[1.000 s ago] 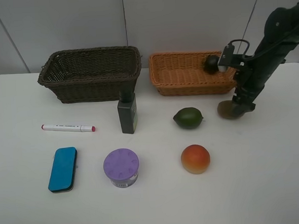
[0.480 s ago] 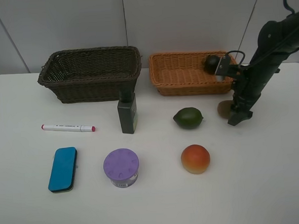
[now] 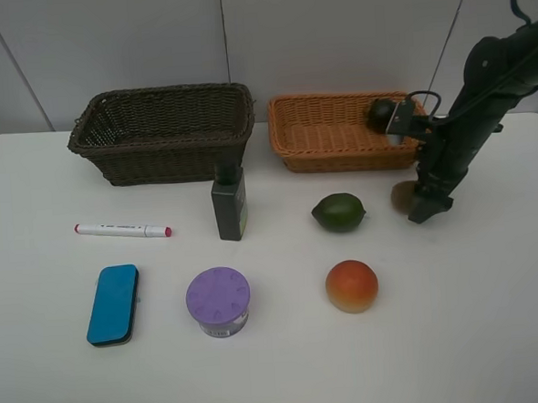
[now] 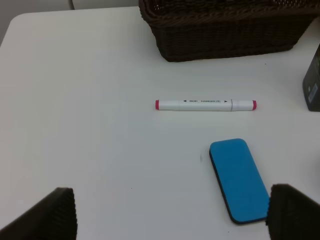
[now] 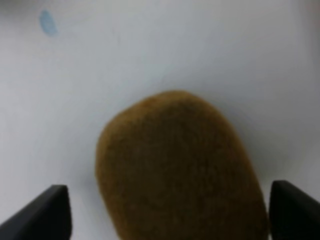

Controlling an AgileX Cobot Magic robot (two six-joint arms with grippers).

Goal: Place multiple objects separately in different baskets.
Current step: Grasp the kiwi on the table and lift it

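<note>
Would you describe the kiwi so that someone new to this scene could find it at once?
Find the light orange basket at the back right of the table. Just in front of its right end, by the right claw, lies the kiwi. It is the only dull brown fruit; the lime to its left is glossy green.

- I worked in what looked like a lab: plain white table (image 3: 496,334) under my right pincer (image 3: 414,204).
- Bare grey panelled wall (image 3: 332,33) stood beyond it.
</note>
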